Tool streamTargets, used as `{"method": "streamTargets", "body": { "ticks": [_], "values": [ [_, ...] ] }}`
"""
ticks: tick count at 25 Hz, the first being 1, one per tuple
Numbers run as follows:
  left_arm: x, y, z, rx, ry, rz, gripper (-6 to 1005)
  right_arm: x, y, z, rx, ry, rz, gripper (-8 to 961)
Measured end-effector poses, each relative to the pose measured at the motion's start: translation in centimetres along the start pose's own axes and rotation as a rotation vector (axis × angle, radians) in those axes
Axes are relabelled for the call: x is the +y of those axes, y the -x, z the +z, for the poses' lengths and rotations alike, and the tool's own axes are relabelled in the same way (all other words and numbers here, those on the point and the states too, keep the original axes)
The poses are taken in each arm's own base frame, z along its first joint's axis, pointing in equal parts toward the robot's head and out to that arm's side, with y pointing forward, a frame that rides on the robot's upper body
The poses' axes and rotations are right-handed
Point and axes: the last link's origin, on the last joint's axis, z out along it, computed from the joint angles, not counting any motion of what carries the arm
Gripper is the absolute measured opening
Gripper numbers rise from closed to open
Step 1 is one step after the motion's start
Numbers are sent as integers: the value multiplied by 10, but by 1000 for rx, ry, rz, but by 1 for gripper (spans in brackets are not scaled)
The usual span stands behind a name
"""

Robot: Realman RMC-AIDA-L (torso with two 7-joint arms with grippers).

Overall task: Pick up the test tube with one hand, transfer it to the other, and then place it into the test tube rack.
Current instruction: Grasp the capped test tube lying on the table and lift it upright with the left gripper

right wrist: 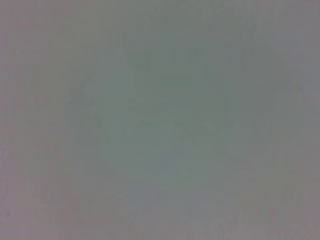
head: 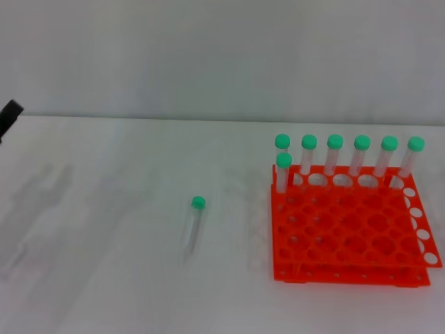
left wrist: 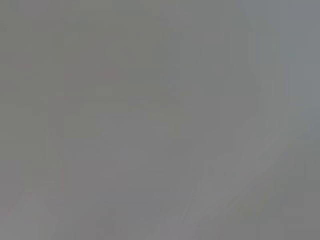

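Head view: test tube [head: 192, 226] lies left of rack [head: 351, 226]; jaws' state can't be told.

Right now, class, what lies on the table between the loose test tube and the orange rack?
Nothing: in the head view the table between the lying test tube and the test tube rack is bare white surface.

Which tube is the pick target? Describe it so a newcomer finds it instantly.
Start at the orange-red test tube rack on the right side of the white table. Left of it, apart from the rack, lies the test tube. Unlike the seven identical green-capped tubes standing upright in the rack, it lies flat on the table.
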Motion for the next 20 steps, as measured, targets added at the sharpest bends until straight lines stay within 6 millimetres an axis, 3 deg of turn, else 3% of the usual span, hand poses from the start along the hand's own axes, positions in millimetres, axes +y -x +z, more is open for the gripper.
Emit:
{"method": "streamTargets", "body": {
  "ticks": [6, 9, 12, 20],
  "values": [
    [9, -48, 28, -274, 81, 13, 546, 0, 0, 0, -2, -5, 4, 809],
    [13, -58, 36, -332, 90, 4, 549, -3, 1, 1, -6, -16, 8, 808],
    [27, -77, 54, -501, 89, 19, 553, -4, 2, 1, -9, -25, 11, 806],
    [51, -89, 89, -898, -104, 129, 558, -3, 4, 3, -15, -28, 15, 803]
  ]
}}
